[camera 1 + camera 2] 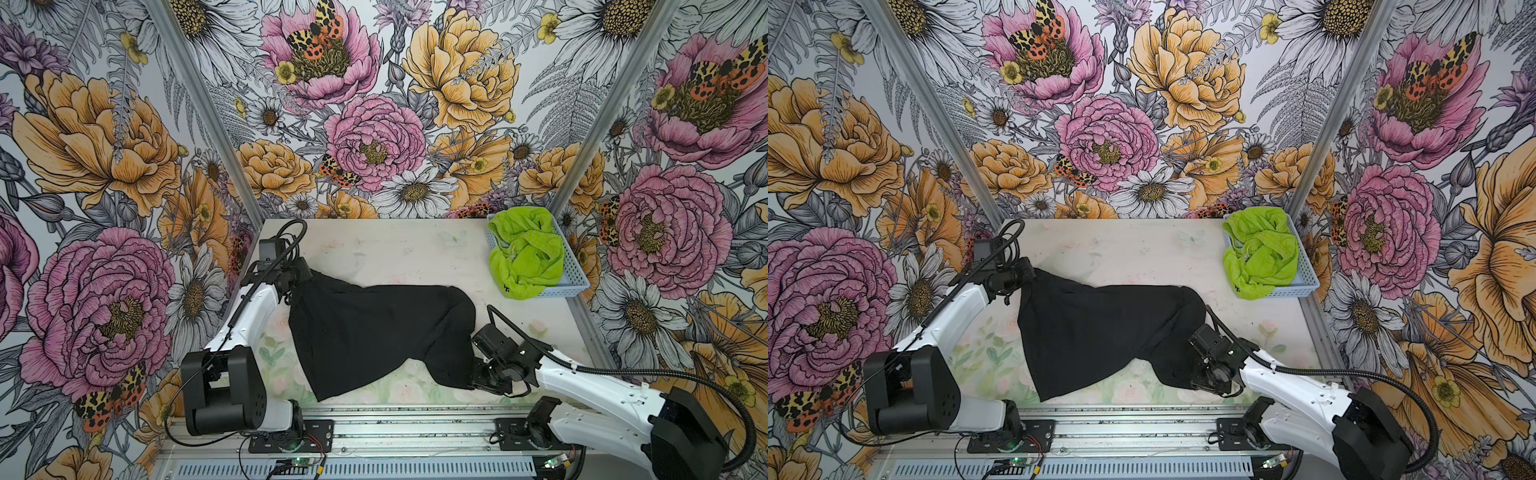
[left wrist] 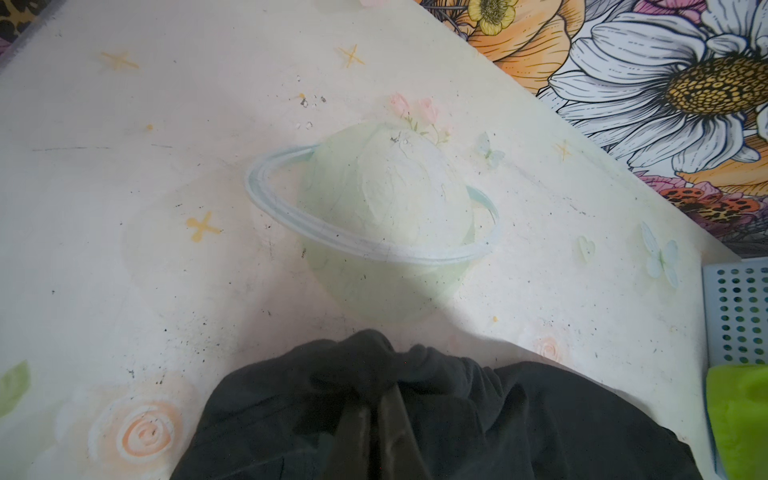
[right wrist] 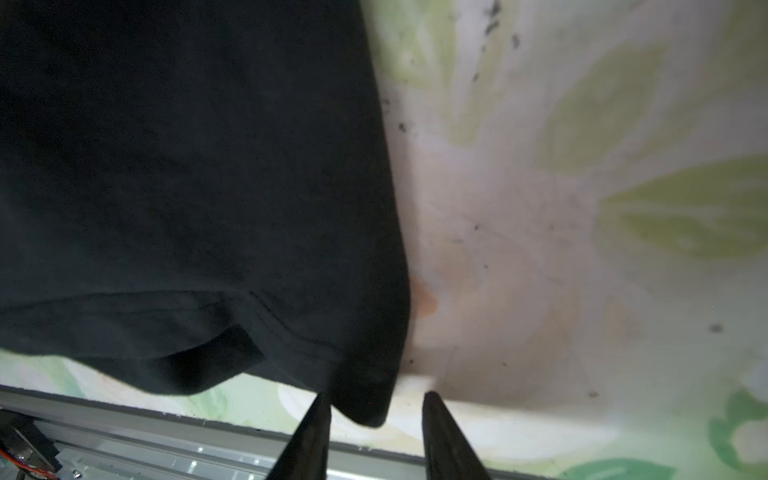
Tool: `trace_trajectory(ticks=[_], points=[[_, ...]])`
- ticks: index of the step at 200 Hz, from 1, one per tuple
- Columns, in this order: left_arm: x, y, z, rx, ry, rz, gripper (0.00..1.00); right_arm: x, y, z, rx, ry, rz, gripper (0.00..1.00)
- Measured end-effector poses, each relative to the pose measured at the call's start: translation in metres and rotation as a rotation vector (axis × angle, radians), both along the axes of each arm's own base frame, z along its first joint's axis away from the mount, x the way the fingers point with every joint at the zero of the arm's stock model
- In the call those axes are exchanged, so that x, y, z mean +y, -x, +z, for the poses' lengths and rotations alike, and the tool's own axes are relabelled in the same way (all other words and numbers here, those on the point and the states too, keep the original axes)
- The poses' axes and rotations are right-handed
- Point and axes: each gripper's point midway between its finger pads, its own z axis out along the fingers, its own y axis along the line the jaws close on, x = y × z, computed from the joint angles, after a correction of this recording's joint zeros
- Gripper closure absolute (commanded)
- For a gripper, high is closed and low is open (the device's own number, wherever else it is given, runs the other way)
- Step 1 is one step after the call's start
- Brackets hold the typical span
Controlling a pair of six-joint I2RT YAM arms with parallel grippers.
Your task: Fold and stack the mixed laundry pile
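Black T-shirt [image 1: 374, 328] sprawled on table [image 1: 395, 249], left gripper [image 2: 376, 409] clamped on its bunched edge — right gripper [image 3: 376, 399] jaws parted around a hem corner, green shorts [image 1: 525, 257] heaped in basket [image 1: 557, 292]

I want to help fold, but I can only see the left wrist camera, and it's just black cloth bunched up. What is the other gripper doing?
Observer: The right gripper is open at a near corner of the black T-shirt, and that corner hangs in the gap.
Operator: Is the shirt flat yet?
Observer: No. In both top views it stretches, rumpled and unfolded, from the left gripper, which is shut on it, across to the right one.
Operator: What's the green bit I see at the edge?
Observer: Those are lime-green shorts, crumpled in the light-blue basket at the far right corner of the table and spilling over its near edge.
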Motion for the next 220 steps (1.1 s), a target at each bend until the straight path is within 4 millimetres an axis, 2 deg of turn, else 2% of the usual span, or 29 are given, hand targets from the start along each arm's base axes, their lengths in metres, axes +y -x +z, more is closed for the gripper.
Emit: trace_trajectory(ticks=[7, 27, 59, 73, 93, 115, 135, 139, 156, 160, 166, 175, 187, 202, 220], points=[[0.000, 0.000, 0.000, 0.000, 0.000, 0.000, 1.00, 0.000, 0.000, -0.003, 0.004, 0.009, 0.002, 0.77], [0.000, 0.000, 0.000, 0.000, 0.000, 0.000, 1.00, 0.001, -0.003, -0.007, 0.002, 0.020, -0.006, 1.00], [0.000, 0.000, 0.000, 0.000, 0.001, -0.001, 1.00, 0.001, -0.005, -0.006, -0.009, 0.024, -0.013, 1.00], [-0.001, 0.000, -0.001, 0.002, 0.002, -0.002, 1.00, 0.001, -0.010, 0.001, -0.028, 0.020, -0.018, 1.00], [0.000, -0.003, -0.005, 0.013, 0.002, -0.005, 1.00, 0.002, -0.026, 0.033, -0.101, -0.015, -0.036, 1.00], [0.000, -0.016, -0.008, 0.025, 0.005, -0.013, 1.00, -0.005, -0.054, 0.093, -0.236, -0.064, -0.076, 1.00], [-0.004, -0.034, -0.004, 0.016, 0.014, -0.042, 1.00, -0.024, -0.073, 0.139, -0.339, -0.063, -0.119, 1.00], [-0.004, -0.038, -0.002, 0.012, 0.016, -0.049, 0.94, -0.028, -0.075, 0.146, -0.352, -0.057, -0.125, 1.00], [-0.007, -0.049, 0.004, -0.005, 0.018, -0.075, 0.29, -0.043, -0.081, 0.165, -0.387, -0.022, -0.138, 1.00], [-0.008, -0.051, 0.006, -0.009, 0.018, -0.078, 0.19, -0.046, -0.082, 0.167, -0.388, -0.012, -0.141, 1.00], [-0.008, -0.052, 0.007, -0.013, 0.017, -0.079, 0.10, -0.050, -0.083, 0.170, -0.390, 0.004, -0.140, 1.00], [-0.009, -0.050, 0.010, -0.016, 0.015, -0.082, 0.04, -0.054, -0.084, 0.172, -0.388, 0.022, -0.135, 1.00], [-0.010, -0.041, 0.012, -0.020, 0.009, -0.080, 0.01, -0.060, -0.084, 0.171, -0.381, 0.046, -0.134, 1.00], [-0.011, -0.014, 0.012, -0.012, 0.009, -0.063, 0.01, -0.067, -0.084, 0.171, -0.372, 0.074, -0.139, 1.00], [-0.020, 0.023, 0.010, 0.001, 0.018, -0.053, 0.09, -0.075, -0.087, 0.173, -0.373, 0.098, -0.150, 1.00]])
